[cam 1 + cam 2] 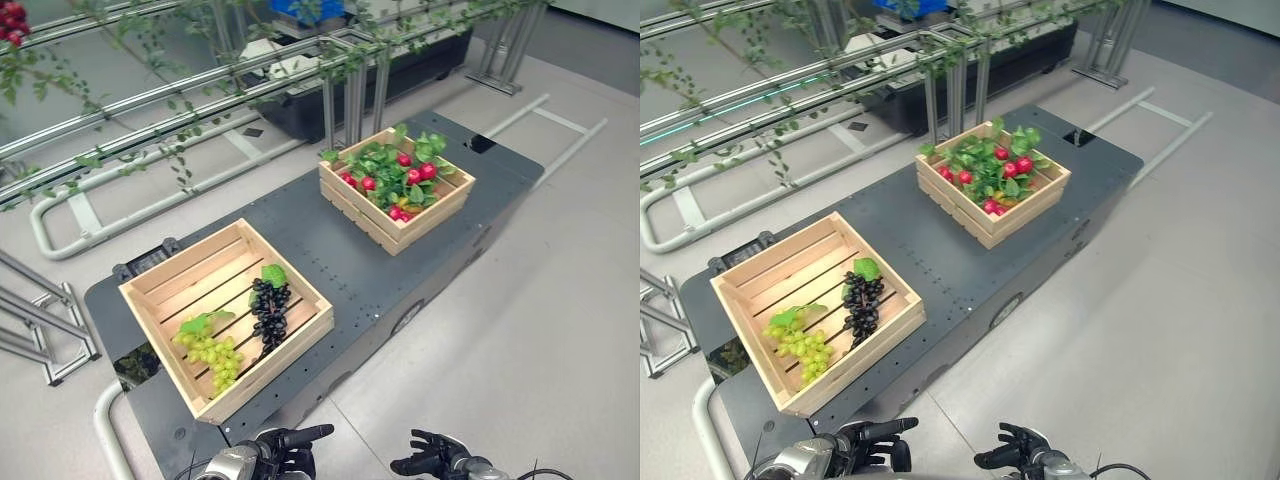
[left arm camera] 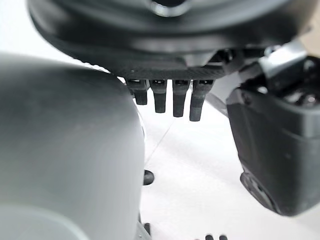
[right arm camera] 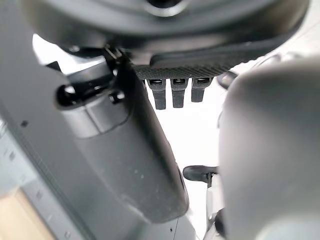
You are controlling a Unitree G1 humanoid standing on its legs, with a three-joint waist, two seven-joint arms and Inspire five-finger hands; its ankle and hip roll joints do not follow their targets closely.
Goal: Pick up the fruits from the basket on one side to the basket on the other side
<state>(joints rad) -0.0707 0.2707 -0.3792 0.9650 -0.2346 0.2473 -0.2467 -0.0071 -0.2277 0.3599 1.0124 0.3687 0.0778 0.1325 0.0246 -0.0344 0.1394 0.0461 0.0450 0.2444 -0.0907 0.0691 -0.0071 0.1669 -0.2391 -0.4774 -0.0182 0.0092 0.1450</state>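
Green grapes and black grapes lie in the near crate; the red fruits fill the far crate at 1 o'clock. Both the left hand and the right hand hang empty with relaxed fingers at 6 o'clock.

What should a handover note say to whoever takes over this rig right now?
Left hand and right hand: both low at the near edge, open, holding nothing.
Near crate: green grapes and black grapes lie inside.
Far crate: red fruits among leaves.
Both crates sit on the dark platform.
Done: no fruit in hand, both hands moving.
Left: pick fruits and carry them across.
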